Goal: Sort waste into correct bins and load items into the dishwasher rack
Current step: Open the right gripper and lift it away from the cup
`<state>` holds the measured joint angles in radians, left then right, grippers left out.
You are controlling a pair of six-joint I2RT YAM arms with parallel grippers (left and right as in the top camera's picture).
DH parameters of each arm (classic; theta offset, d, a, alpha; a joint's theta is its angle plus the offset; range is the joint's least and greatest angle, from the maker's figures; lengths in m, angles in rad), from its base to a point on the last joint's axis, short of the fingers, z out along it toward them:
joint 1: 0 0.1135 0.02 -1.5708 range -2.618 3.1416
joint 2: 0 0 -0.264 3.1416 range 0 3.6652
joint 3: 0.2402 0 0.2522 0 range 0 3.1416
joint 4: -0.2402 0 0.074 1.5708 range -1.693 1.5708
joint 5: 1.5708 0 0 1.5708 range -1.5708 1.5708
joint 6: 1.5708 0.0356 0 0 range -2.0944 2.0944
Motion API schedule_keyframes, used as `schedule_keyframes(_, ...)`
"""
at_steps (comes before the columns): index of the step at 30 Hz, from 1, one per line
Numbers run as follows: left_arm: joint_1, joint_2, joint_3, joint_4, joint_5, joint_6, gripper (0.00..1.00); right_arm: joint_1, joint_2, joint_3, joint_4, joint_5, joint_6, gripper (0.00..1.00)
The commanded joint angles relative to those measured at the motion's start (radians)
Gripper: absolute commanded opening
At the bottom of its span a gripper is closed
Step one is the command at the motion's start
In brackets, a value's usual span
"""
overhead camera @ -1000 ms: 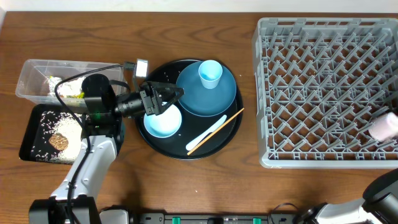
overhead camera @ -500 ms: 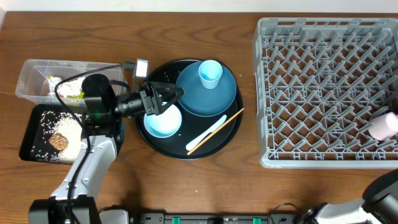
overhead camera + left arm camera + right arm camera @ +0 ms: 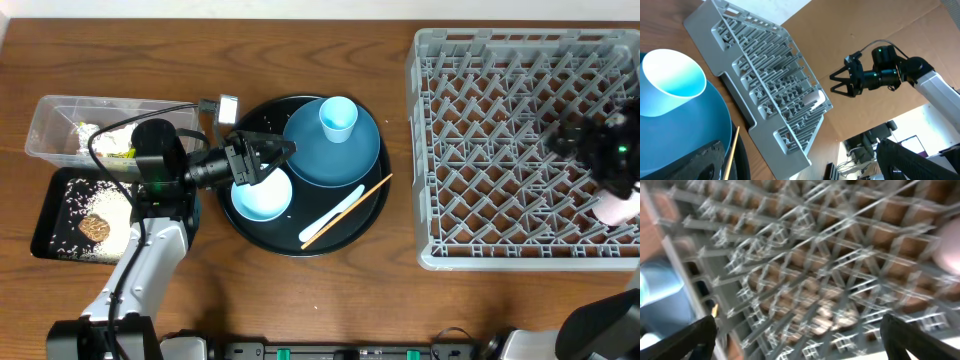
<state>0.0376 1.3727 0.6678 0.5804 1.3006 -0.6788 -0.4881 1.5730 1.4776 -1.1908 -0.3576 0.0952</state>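
Observation:
My left gripper (image 3: 274, 161) is open and empty, hovering over the near edge of the big blue plate (image 3: 345, 165) and the light blue bowl (image 3: 262, 198). The pale blue cup (image 3: 338, 118) stands on the plate and shows in the left wrist view (image 3: 671, 80). The white knife (image 3: 335, 209) and the chopstick (image 3: 366, 193) lie on the round black tray (image 3: 300, 250). My right gripper (image 3: 572, 138) is open and empty above the grey rack (image 3: 500, 60). The pink cup (image 3: 617, 207) lies in the rack's right side. Tissue (image 3: 100, 135) and the wrapper (image 3: 121, 151) are in the clear tub (image 3: 45, 125). The biscuit (image 3: 95, 227) and rice (image 3: 112, 205) are in the black rectangular tray (image 3: 45, 215).
The rack fills the right of the table. The tub and the black rectangular tray sit at the far left beside my left arm. A small grey camera is mounted on my left arm. The right wrist view is blurred and shows rack pegs (image 3: 805, 280).
My right arm has come into view over the rack's right side, above the pink cup, which stays in the rack. My left arm and the dishes have not moved.

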Motion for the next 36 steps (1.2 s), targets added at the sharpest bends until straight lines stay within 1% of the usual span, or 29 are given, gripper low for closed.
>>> schedule_keyframes(1,0.003,0.002,-0.001,0.003,-0.004,0.017,0.97,0.06,-0.003,-0.002,-0.053,-0.073,0.002,0.99)
schedule_keyframes(4,0.003,0.002,-0.001,0.003,-0.004,0.017,0.98,0.106,-0.003,-0.003,-0.127,-0.072,0.0,0.99)
schedule_keyframes(7,0.003,0.002,-0.001,0.003,-0.004,0.017,0.98,0.153,-0.003,-0.003,-0.192,-0.069,-0.033,0.99)
schedule_keyframes(8,0.003,0.002,-0.001,0.003,-0.004,0.017,0.98,0.166,-0.003,-0.003,-0.207,-0.06,-0.034,0.97)
schedule_keyframes(11,0.003,0.002,-0.001,0.003,-0.004,0.017,0.98,0.214,-0.003,-0.009,-0.228,-0.01,-0.033,0.82)
schedule_keyframes(12,0.003,0.002,-0.001,0.003,-0.004,0.017,0.98,0.232,-0.003,-0.016,-0.228,0.002,-0.033,0.81)
schedule_keyframes(16,0.003,0.002,-0.001,0.003,-0.004,0.017,0.98,0.29,-0.003,-0.066,-0.198,0.021,-0.033,0.82)
schedule_keyframes(21,0.003,0.002,-0.001,0.003,-0.004,0.017,0.98,0.301,-0.003,-0.134,-0.156,0.018,-0.032,0.82)
schedule_keyframes(22,0.003,0.002,-0.001,0.005,-0.012,0.016,0.98,0.301,-0.003,-0.139,-0.155,0.016,-0.032,0.82)
schedule_keyframes(25,0.003,0.002,-0.001,0.022,-0.094,0.016,0.98,0.302,-0.003,-0.141,-0.155,0.016,-0.033,0.83)
schedule_keyframes(28,0.003,0.002,-0.001,0.023,-0.097,0.015,0.98,0.303,-0.003,-0.141,-0.16,0.017,-0.032,0.83)
schedule_keyframes(36,0.003,0.002,-0.001,0.034,-0.106,0.013,0.98,0.303,-0.003,-0.154,-0.183,0.033,-0.033,0.78)
